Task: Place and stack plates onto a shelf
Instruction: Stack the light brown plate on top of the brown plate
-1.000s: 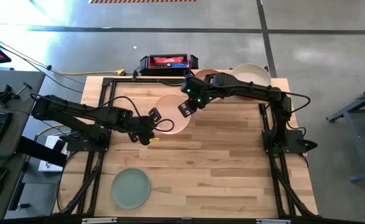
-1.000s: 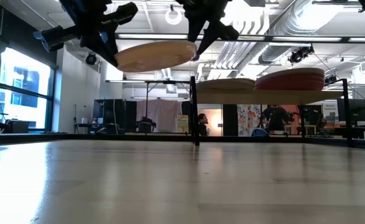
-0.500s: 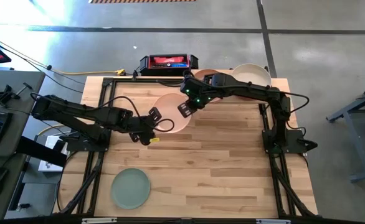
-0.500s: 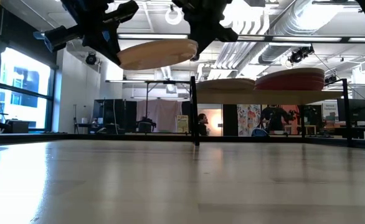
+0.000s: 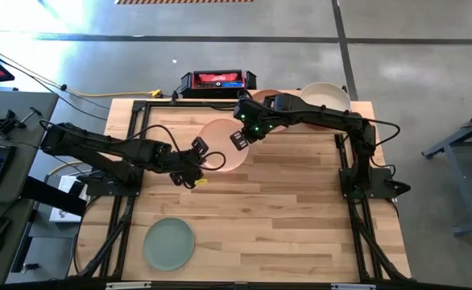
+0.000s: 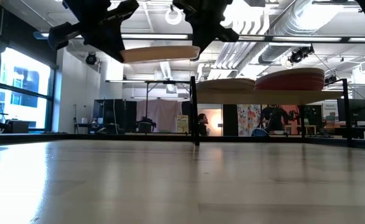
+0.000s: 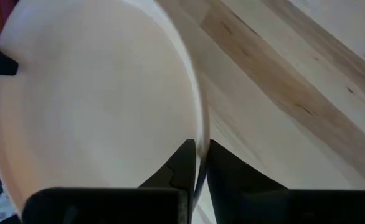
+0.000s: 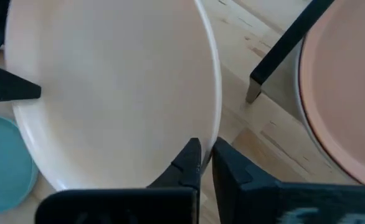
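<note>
High view shows us the whole layout: our left gripper and right gripper meet over the table at opposite edges of one pale pink plate, held in the air just in front of the shelf. A mint plate lies alone near the front left corner, and a cream plate and an orange-red plate sit on the shelf.

Low view adds what the overhead cannot: the pink plate hangs level, well clear of the tabletop, a little higher than the shelf board, which carries two plate stacks, one tan and one red.

Left wrist view shows our left fingers almost together with the plate rim pinched between them. Right wrist view shows our right fingers closed the same way on the far rim, with a shelf leg and the mint plate beyond. Both grippers have hold of the plate.
</note>
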You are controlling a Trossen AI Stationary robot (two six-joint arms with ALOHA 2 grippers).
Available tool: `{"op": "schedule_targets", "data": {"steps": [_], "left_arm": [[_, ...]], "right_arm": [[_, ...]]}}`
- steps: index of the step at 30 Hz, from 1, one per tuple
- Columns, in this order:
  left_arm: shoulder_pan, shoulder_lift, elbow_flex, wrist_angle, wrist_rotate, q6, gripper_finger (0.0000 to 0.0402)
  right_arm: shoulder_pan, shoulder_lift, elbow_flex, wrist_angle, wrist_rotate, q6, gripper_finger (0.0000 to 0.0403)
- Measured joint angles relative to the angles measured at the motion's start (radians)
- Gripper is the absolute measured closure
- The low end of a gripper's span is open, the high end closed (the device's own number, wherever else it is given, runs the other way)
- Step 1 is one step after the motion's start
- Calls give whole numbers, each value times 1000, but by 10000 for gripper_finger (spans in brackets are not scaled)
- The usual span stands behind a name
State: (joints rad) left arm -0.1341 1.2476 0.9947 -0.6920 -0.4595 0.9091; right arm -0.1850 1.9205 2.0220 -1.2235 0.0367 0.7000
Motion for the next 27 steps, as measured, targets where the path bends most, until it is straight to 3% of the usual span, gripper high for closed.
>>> {"op": "schedule_targets", "data": {"steps": [11,19,27], "left_arm": [[1,0,0,5,-10,-161,339],[1,0,0,2,-12,-176,289],[1,0,0,1,-185,-222,279]], "right_arm": [[2,0,0,-17,13,18,403],[-3,0,0,-18,8,17,402],[-29,-2,0,-25,12,-5,402]]}}
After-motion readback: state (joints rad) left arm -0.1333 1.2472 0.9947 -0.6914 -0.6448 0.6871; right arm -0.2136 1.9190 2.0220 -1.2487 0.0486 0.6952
